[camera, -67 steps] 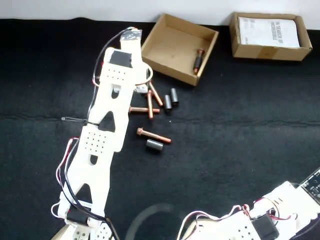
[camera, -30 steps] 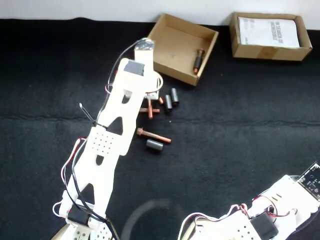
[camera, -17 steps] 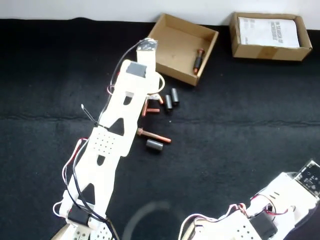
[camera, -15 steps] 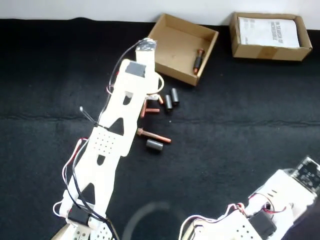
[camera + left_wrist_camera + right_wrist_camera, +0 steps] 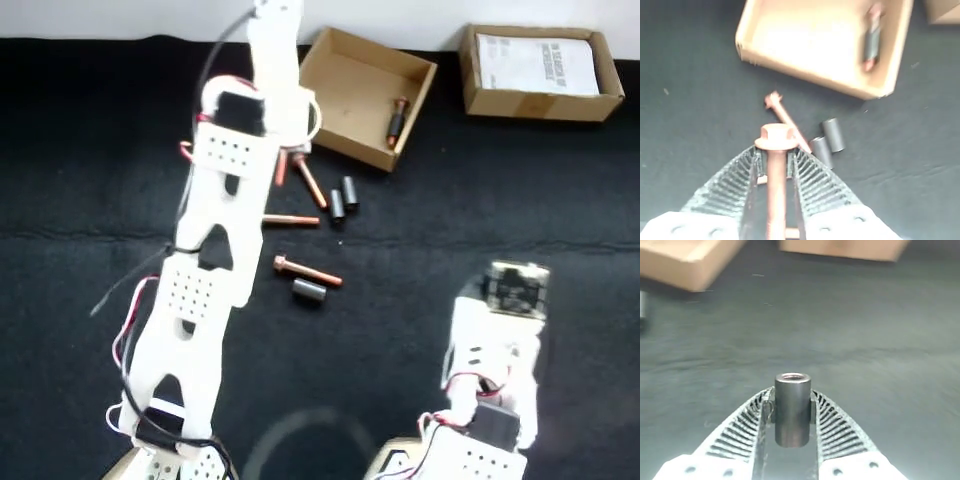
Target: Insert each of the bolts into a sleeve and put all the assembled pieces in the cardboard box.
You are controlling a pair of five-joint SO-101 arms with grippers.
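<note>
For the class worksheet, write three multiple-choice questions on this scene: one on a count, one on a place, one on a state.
1. How many sleeves lie loose on the table? A. one B. three C. five
2. Where is the assembled piece? A. in the cardboard box B. on the table C. atop a loose sleeve
3. What state are the left fingers in? A. wide open B. shut on a bolt C. shut on a sleeve
Answers: 1 B, two lie side by side and one apart; 2 A, it lies against the box's wall; 3 B, the copper bolt sits clamped between them.
</note>
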